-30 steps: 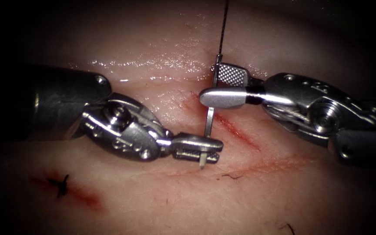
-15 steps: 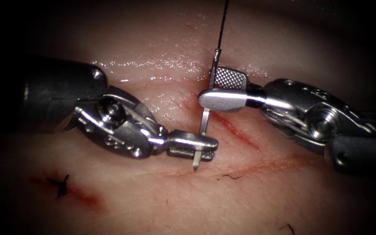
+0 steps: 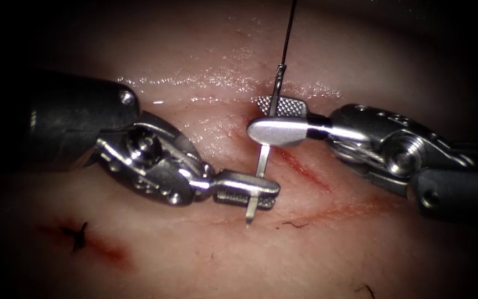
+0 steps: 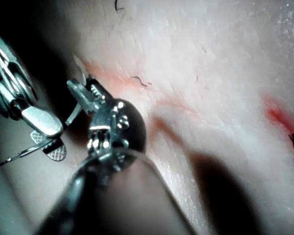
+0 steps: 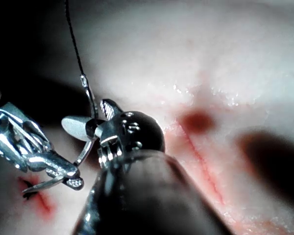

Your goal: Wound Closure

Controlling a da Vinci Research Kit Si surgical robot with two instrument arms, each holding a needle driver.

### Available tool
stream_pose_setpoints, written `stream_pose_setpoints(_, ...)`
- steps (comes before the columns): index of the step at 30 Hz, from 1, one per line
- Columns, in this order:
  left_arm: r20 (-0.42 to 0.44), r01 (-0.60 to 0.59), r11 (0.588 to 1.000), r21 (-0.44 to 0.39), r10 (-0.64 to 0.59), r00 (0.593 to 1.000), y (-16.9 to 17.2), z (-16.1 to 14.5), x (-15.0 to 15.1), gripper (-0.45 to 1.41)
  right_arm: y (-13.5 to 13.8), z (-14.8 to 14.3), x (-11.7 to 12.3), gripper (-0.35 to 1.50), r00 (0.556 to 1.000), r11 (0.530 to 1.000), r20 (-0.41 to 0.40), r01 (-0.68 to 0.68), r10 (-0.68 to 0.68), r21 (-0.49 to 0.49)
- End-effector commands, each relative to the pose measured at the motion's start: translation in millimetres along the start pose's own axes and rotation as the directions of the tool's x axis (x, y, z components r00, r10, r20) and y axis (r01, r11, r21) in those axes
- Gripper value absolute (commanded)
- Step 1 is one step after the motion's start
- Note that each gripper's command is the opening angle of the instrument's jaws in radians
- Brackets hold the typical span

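The curved needle [image 3: 262, 160] hangs clear of the tissue [image 3: 206, 50], held between the two tools above the cut [image 3: 304, 170]. The left arm's tool [image 3: 250, 195] comes in from nine o'clock with its jaws clamped on the needle close to the pointed end — the tip pokes out just below the jaws, at about six o'clock of them, over the tissue and not in it. The right arm's tool [image 3: 276, 119] reaches in from three o'clock; its jaws stand parted, the smooth back of one jaw across the front of the needle's upper shaft and the cross-hatched face of the other behind it, so they bracket the needle near its tail end without gripping it. From the tail the dark thread [image 3: 289, 30] runs straight up toward twelve o'clock.

The cut is a red slanting line to the right of the needle, running down toward four o'clock, with a fainter red streak [image 3: 355, 209] below it. Off at about eight o'clock a dark finished stitch [image 3: 78, 235] sits in a smear of red fluid [image 3: 109, 252]. A short cut end of thread [image 3: 295, 225] lies on the tissue just right of the needle's tip — another [image 3: 365, 288] sits near five o'clock

In the left wrist view the left tool's jaws [image 4: 85, 90] pinch the needle [image 4: 74, 113]; in the right wrist view the right tool [image 5: 95, 117] straddles it
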Motion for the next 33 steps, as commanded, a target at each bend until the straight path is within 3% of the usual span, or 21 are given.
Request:
stream_pose_setpoints(1, 0.001, 0.001, 1.000, -0.001, -0.001, 1.000, 0.2, 0.6, -0.3, -0.45, 0.0, 1.0, -0.3, 0.36, 1.000, 1.000, 0.001, 0.001, -0.001, 0.000)
stream_pose_setpoints(4, 0.002, 0.001, 1.000, -0.001, -0.001, 1.000, 0.2, 0.6, -0.2, -0.45, 0.0, 1.3, -0.5, 0.31, 1.000, 1.000, 0.005, 0.003, -0.003, -0.004)
stream_pose_setpoints(7, 0.002, 0.001, 1.000, -0.001, -0.001, 1.000, 0.2, 0.6, -0.2, -0.45, 0.0, 1.4, -0.5, 0.12, 1.000, 1.000, 0.003, -0.003, 0.003, -0.005)
stream_pose_setpoints(9, 0.003, 0.002, 1.000, 0.000, -0.002, 1.000, 0.1, 0.7, -0.1, -0.45, 0.0, 1.5, -0.5, -0.35, 1.000, 1.000, 0.003, -0.003, 0.003, -0.006)
stream_pose_setpoints(16, 0.004, 0.002, 1.000, 0.000, -0.002, 1.000, 0.1, 0.7, 0.0, -0.45, 0.3, 0.9, -0.3, -0.35, 1.000, 0.998, 0.011, -0.009, 0.009, -0.067)
stream_pose_setpoints(17, 0.004, 0.020, 1.000, -0.001, -0.020, 1.000, 0.1, 0.7, 0.0, 0.19, 0.4, 0.8, -0.2, -0.35, 1.000, 0.997, 0.008, -0.009, 0.010, -0.075)
stream_pose_setpoints(18, 0.004, 0.056, 0.998, -0.001, -0.056, 0.998, 0.0, 0.7, 0.0, 0.54, 0.6, 0.7, -0.1, -0.35, 1.000, 0.996, 0.007, -0.009, 0.010, -0.085)
stream_pose_setpoints(21, 0.003, 0.191, 0.982, -0.006, -0.191, 0.982, 0.1, 0.4, 0.2, 1.00, 1.5, -0.2, 0.9, -0.35, 0.997, 0.990, -0.036, 0.056, -0.061, -0.128)
stream_pose_setpoints(24, -0.003, 0.248, 0.969, -0.011, -0.248, 0.969, 0.2, -0.3, 0.3, 1.03, 2.3, -0.7, 1.8, -0.35, 0.974, 0.963, -0.035, 0.217, -0.225, -0.160)
stream_pose_setpoints(25, 0.003, 0.279, 0.960, -0.005, -0.279, 0.960, 0.0, -0.7, -0.1, 1.01, 2.6, -1.0, 2.1, -0.35, 0.948, 0.932, -0.022, 0.308, -0.318, -0.192)
stream_pose_setpoints(29, 0.027, 0.371, 0.929, -0.003, -0.371, 0.928, 0.0, -1.5, -0.7, 1.00, 3.2, -1.0, 2.7, -0.35, 0.886, 0.863, 0.004, 0.453, -0.464, -0.225)
stream_pose_setpoints(33, 0.100, 0.518, 0.855, 0.033, -0.518, 0.849, 0.3, -2.0, -1.8, 0.88, 4.1, -0.9, 3.1, -0.35, 0.809, 0.777, 0.028, 0.572, -0.587, -0.263)
